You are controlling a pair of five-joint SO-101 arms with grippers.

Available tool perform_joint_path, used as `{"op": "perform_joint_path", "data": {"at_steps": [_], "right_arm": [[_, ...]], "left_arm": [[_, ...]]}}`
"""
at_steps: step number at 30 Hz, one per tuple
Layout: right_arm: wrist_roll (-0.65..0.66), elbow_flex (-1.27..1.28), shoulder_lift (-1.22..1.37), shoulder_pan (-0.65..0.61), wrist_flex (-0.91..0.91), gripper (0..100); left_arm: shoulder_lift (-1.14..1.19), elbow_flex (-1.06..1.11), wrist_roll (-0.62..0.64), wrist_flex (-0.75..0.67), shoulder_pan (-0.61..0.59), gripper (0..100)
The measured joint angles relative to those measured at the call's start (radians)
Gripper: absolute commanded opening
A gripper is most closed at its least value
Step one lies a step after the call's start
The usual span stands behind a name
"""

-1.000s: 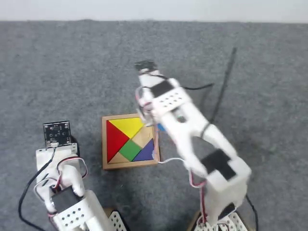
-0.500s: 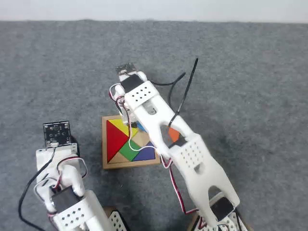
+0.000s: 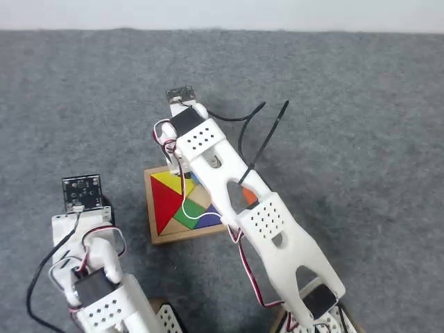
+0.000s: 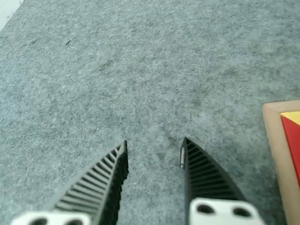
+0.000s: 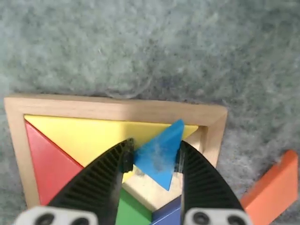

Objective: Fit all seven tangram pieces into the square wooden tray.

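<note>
Right wrist view — tray [image 5: 112, 108] holds yellow triangle [image 5: 89, 136].

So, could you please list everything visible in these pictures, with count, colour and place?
square wooden tray: one, light wood, on the grey carpet
large yellow triangle piece: one, yellow, in the tray
large red triangle piece: one, red, in the tray
green piece: one, green, in the tray
dark blue piece: one, dark blue, in the tray
light blue triangle piece: one, light blue, in the right tool, over the tray
orange piece: one, orange, on the carpet outside the tray
grey carpet: one, grey, covers the table
left tool: one, black, open, over carpet near the tray
right tool: one, black, shut on the light blue triangle piece
</note>
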Motion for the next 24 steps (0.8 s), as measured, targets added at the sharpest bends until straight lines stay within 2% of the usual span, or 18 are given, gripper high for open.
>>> {"op": "perform_joint_path", "data": {"at_steps": [8,17,24], "right_arm": [[-0.006,0.284,-0.176,-0.008,0.000,9.5],[-0.075,0.322,-0.192,-0.017,0.000,9.7],[-0.114,0.324,-0.190,-0.044,-0.014,24.6]], "left_arm": [[0.000,0.000,0.000,0.000,0.000,18],[0.000,0.000,0.000,0.000,0.000,18],[0.000,0.000,0.000,0.000,0.000,18]]}}
